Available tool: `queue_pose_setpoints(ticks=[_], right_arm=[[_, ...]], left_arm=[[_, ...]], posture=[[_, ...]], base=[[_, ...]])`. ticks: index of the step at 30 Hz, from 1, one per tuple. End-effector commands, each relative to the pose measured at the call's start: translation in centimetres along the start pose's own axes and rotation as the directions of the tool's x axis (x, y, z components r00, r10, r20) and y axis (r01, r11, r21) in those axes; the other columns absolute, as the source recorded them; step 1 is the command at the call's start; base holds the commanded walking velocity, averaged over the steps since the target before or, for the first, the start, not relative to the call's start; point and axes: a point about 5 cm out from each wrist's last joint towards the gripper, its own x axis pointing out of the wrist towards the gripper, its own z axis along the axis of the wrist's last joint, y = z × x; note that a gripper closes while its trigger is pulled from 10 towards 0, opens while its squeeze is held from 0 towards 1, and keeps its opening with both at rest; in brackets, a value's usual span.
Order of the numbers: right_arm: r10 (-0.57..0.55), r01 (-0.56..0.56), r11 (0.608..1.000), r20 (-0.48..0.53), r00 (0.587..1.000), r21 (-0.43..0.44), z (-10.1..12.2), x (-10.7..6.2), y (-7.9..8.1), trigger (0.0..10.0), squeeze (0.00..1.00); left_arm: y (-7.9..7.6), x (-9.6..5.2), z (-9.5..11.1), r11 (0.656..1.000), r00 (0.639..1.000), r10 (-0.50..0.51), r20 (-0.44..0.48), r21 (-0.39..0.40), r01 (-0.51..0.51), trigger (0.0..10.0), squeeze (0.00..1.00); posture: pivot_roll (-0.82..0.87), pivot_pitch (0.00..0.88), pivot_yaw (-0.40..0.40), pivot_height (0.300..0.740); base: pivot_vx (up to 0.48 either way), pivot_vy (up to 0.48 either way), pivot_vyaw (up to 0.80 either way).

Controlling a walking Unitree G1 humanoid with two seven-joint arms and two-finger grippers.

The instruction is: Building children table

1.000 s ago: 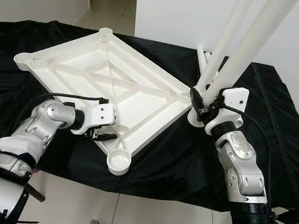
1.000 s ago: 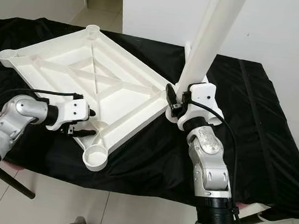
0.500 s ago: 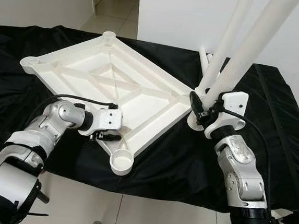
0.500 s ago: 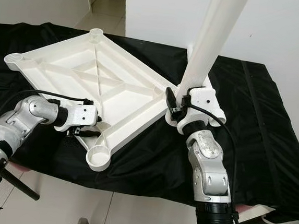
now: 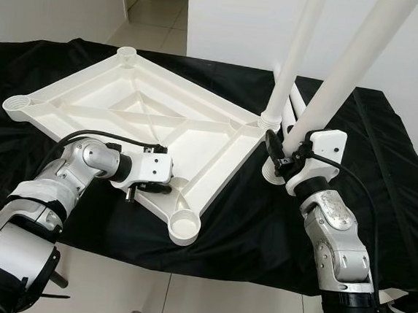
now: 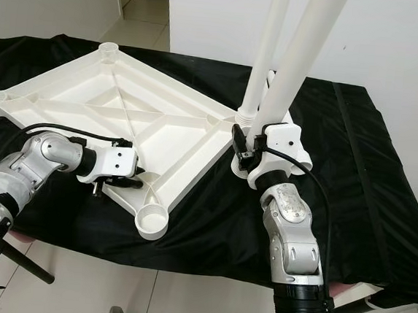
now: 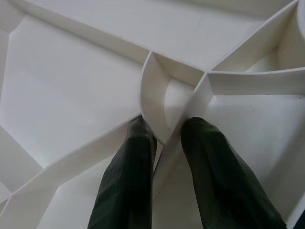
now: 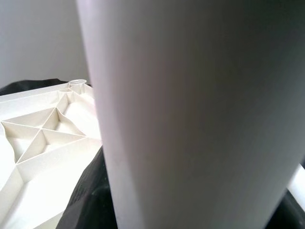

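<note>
Tabletop (image 5: 147, 114) had swung round since a second ago, its 3 o'clock corner socket now under an upright leg (image 5: 295, 54), so that leg looked seated; near socket (image 5: 186, 230) at 6 o'clock still empty. Left gripper (image 7: 164, 138) stayed pinched on a rib (image 7: 157, 107). Right gripper (image 5: 286, 157) stayed clamped on second leg (image 5: 356, 59). Beyond, a spare leg (image 5: 295, 105) lay on the black cloth (image 5: 383, 179), crowding that corner.

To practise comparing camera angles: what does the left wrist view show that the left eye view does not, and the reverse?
Left wrist view alone: the left tool's fingers straddling a rib junction under the tabletop. Left eye view alone: the right tool holding a white table leg, another leg standing in a corner socket, the black cloth. Both: the upturned white tabletop.
</note>
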Motion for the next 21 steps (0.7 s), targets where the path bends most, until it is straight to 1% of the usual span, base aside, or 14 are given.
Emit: queue_pose_setpoints(ticks=[1,2,3,5,6,8,9,11,12,13,14,16,21], right_arm=[[0.006,-0.006,1.0,0.013,1.0,-0.01,0.5,0.0,0.2,10.0,0.0],[0.006,-0.006,1.0,0.013,1.0,-0.01,0.5,0.0,0.2,10.0,0.0],[0.004,-0.004,1.0,0.013,1.0,-0.01,0.4,0.0,0.2,10.0,0.0],[0.0,0.0,1.0,0.013,1.0,-0.008,0.5,0.0,0.2,10.0,0.0],[0.0,0.0,1.0,0.013,1.0,-0.008,0.5,0.0,0.2,10.0,0.0],[-0.001,0.001,1.0,0.014,1.0,-0.005,0.5,0.0,0.2,10.0,0.0],[-0.001,0.001,1.0,0.014,1.0,-0.005,0.5,0.0,0.2,10.0,0.0],[-0.001,0.001,1.0,0.014,1.0,-0.002,0.5,0.0,0.3,10.0,0.0],[-0.001,0.001,1.0,0.014,1.0,-0.002,0.5,0.0,0.3,10.0,0.0],[0.001,-0.001,1.0,0.014,1.0,0.0,0.5,0.1,0.3,10.0,0.0],[0.004,-0.004,1.0,0.014,1.0,0.001,0.5,0.2,0.3,10.0,0.0],[0.006,-0.006,1.0,0.014,1.0,0.001,0.5,0.2,0.3,10.0,0.0],[0.006,-0.006,1.0,0.016,1.0,-0.001,0.6,0.3,0.3,10.0,0.0]], left_arm=[[-1.5,0.8,-1.1,0.996,1.0,-0.025,0.0,-0.083,0.024,0.0,0.0],[-1.5,0.8,-1.1,0.996,1.0,-0.025,0.0,-0.083,0.024,0.0,0.0],[-1.4,0.9,-0.9,0.995,1.0,-0.008,0.02,-0.094,0.01,0.0,0.0],[-0.9,1.3,-0.1,0.99,0.996,0.044,0.078,-0.138,-0.033,0.0,0.0],[-0.9,1.3,-0.1,0.99,0.996,0.044,0.078,-0.138,-0.033,0.0,0.0],[-0.5,1.7,0.6,0.98,0.986,0.095,0.134,-0.189,-0.068,0.0,0.0],[-0.5,1.7,0.6,0.98,0.986,0.095,0.134,-0.189,-0.068,0.0,0.0],[-0.2,2.3,1.4,0.962,0.971,0.145,0.191,-0.257,-0.093,0.0,0.0],[-0.2,2.3,1.4,0.962,0.971,0.145,0.191,-0.257,-0.093,0.0,0.0],[-0.1,2.6,1.8,0.953,0.962,0.159,0.222,-0.289,-0.091,0.0,0.0],[-0.1,2.8,2.1,0.949,0.956,0.164,0.241,-0.302,-0.087,0.0,0.0],[-0.1,3.0,2.3,0.948,0.953,0.166,0.252,-0.307,-0.083,0.0,0.0],[0.3,3.2,2.6,0.94,0.945,0.204,0.254,-0.322,-0.117,0.0,0.0]], posture=[[0.06,0.058,0.02,0.74],[0.06,0.058,0.02,0.74],[0.06,0.058,0.02,0.74],[0.07,0.062,0.02,0.74],[0.07,0.062,0.02,0.74],[0.07,0.064,0.019,0.74],[0.07,0.064,0.019,0.74],[0.07,0.068,0.016,0.74],[0.07,0.068,0.016,0.74],[0.07,0.07,0.012,0.74],[0.07,0.072,0.01,0.74],[0.07,0.073,0.01,0.74],[0.08,0.076,0.011,0.74]], base=[[0.0,0.0,0.0],[0.0,0.0,0.0],[0.0,0.0,0.0],[0.0,0.0,0.0],[0.0,0.0,0.0],[0.0,0.0,0.0],[0.0,0.0,0.0],[0.0,0.0,0.0],[0.0,0.0,0.0],[0.0,0.0,0.0],[0.0,0.0,0.0],[0.0,0.0,0.0],[0.0,0.0,0.0]])
